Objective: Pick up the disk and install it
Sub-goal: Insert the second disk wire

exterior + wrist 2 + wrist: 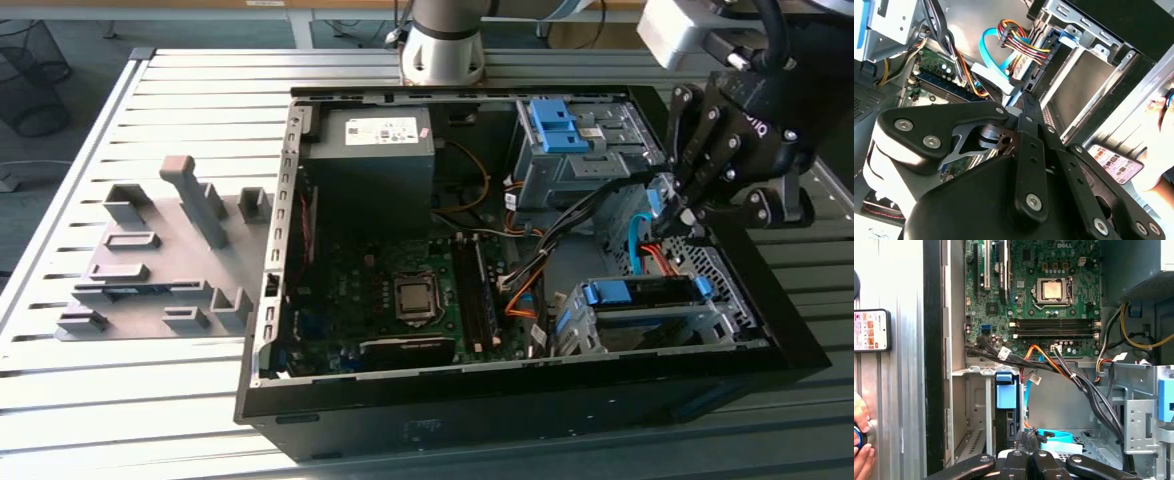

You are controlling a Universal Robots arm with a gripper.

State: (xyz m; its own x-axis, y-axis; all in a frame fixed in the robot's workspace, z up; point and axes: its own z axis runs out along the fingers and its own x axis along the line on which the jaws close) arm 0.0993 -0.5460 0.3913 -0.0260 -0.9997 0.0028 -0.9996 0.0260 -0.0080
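My claw (689, 215) hangs inside the open case (400, 425), fingers pinched together on nothing, near the blue cable (650, 215). The disk (647, 293) sits in the lower bay. I'd work slowly, clear of cables. The case lies on a slatted counter (160, 400); a hand (861, 452) waits beside it.

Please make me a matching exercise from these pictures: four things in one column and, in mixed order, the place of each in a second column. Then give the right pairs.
Things
1. tool
2. grey box with a white sticker
3. grey fixture plate
4. processor socket

Places
A. on the slatted table, outside the computer case, at the exterior view's left
B. in the middle of the green board
C. over the case's side at the exterior view's right
D. inside the case, in the corner near the arm's base

Pairs: 1-C, 2-D, 3-A, 4-B
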